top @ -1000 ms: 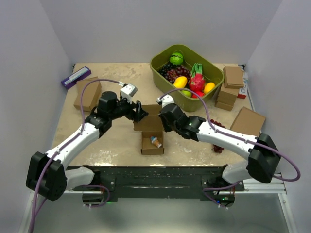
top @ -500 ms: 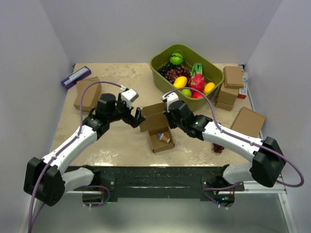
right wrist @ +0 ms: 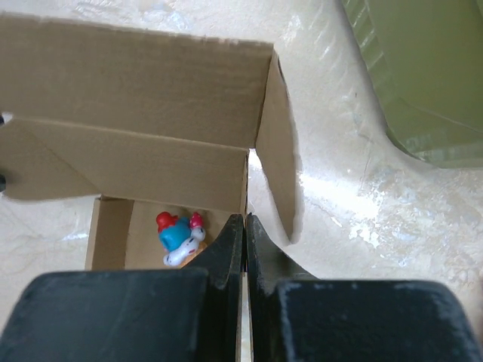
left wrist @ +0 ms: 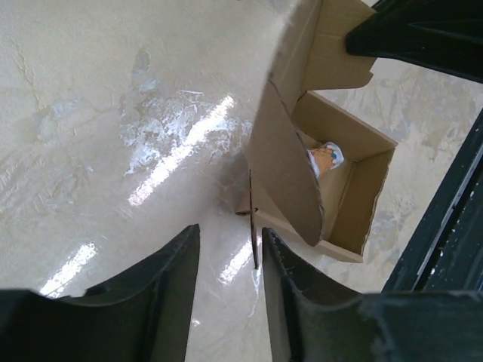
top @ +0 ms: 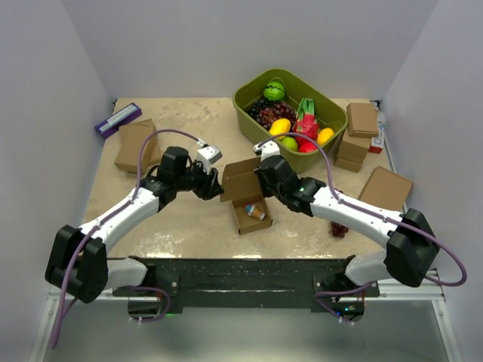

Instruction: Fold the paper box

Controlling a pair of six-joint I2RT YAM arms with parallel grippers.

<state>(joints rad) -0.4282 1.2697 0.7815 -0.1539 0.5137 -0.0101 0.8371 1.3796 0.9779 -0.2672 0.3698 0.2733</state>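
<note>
One paper box [top: 241, 181], right pincer [right wrist: 244, 223] pinching its wall, left pincer [left wrist: 229, 235] half parted.

Pale walls [top: 226, 45] — beige table [top: 181, 219] (glossy glare)

No lettering, number or brand can be read anywhere. The flat purple box [top: 118, 119], well left of the olive-green plastic bin [top: 243, 105], carries a pale panel too small to read. The small red-and-white object [top: 376, 142] to the bin's right is just as unreadable.
</note>
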